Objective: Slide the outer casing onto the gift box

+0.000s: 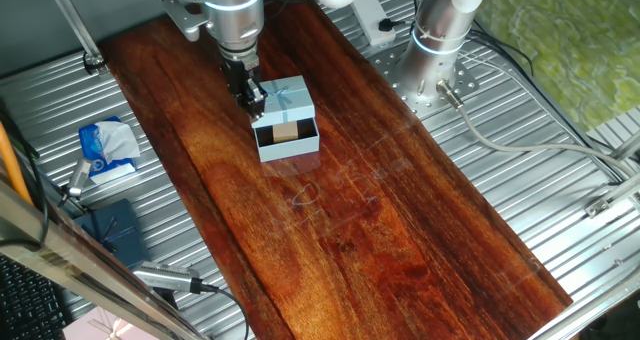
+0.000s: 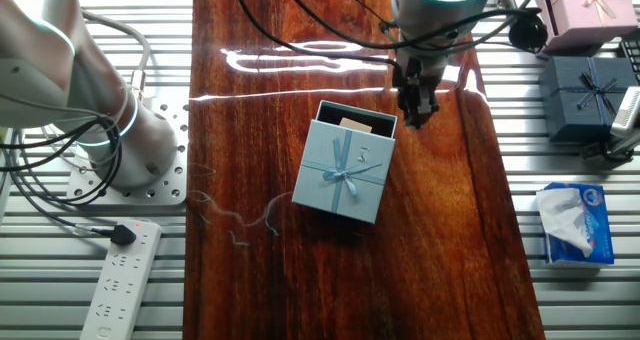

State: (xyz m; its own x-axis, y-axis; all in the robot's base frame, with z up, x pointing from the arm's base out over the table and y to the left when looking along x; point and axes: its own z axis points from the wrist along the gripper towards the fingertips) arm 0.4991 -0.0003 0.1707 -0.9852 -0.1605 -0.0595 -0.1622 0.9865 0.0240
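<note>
We're seeing the outer casing (image 2: 342, 173) sitting partway over the gift box (image 1: 290, 140) mid-board, tray end still sticking out. Gripper (image 2: 418, 111) is hovering just beside it; can't tell its finger gap.

The outer casing (image 2: 343, 172), a small square light-blue sleeve with a pale ribbon bow and cross on top, lay on top of the open gift box, just beside the pincer (image 2: 416, 112) and a touch nearer the camera in the other fixed view. It sat partway over the gift box (image 2: 356, 123), whose uncovered end poked out at the pincer's side, showing dark lining and a tan block inside. Whether the fingertips touched the cardboard could not be told. Both pieces sat turned slightly askew to the board's edges.
</note>
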